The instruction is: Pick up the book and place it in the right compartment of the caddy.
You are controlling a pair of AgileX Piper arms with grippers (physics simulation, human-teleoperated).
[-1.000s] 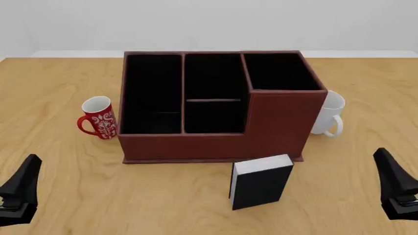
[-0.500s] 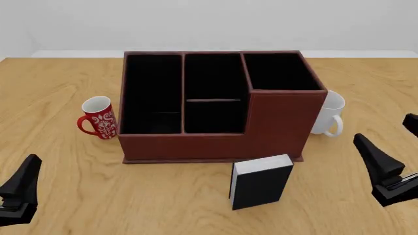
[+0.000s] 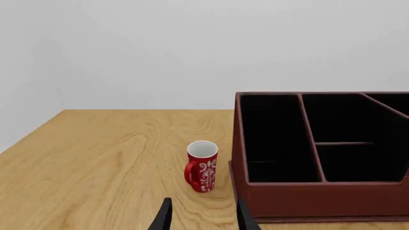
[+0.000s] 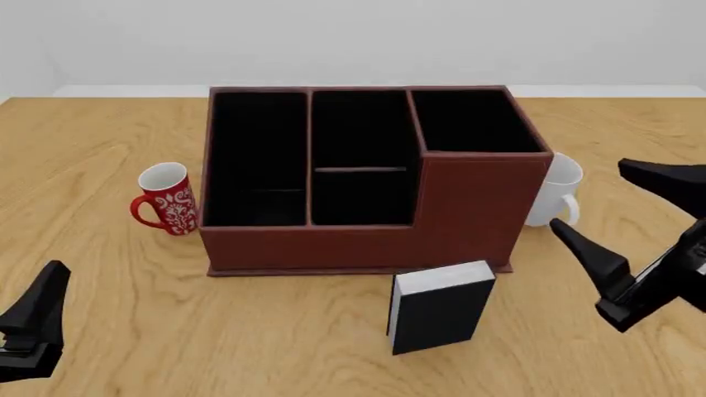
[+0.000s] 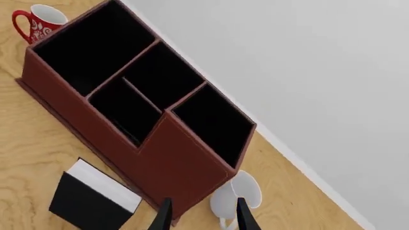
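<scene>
Right jaws [image 4: 623, 217]: spread wide, holding nothing, in the air to the right of the caddy [image 4: 364, 240] and near the white mug [image 4: 555, 198]. Left jaws [image 4: 31, 331]: parted with a gap between the two fingers, as the left wrist view shows, holding nothing, low and well to the left of the caddy on its near side.

Item count:
- One book [image 4: 441, 308]. It stands upright on the counter [image 4: 276, 331] just in front of the caddy's tall right front wall, apart from it. The black cover faces the camera and the white page edges face up. Neither pair of jaws touches it.
- One caddy, dark red-brown with a black lining. The front view shows two long low-walled sections on the left; the middle one has a cross divider. The right compartment [image 4: 472, 121] is at the caddy's rear right, behind the tall stepped wall, and shows only black lining.
- Two mugs. The red patterned mug [image 4: 168, 198] stands upright just beside the caddy's left wall. The white mug stands just beside the caddy's right wall, handle toward the near side.

Obstructions: the tall front wall of the right compartment stands between the book and the compartment opening. The white mug stands between the right jaws and the caddy's right wall.
</scene>
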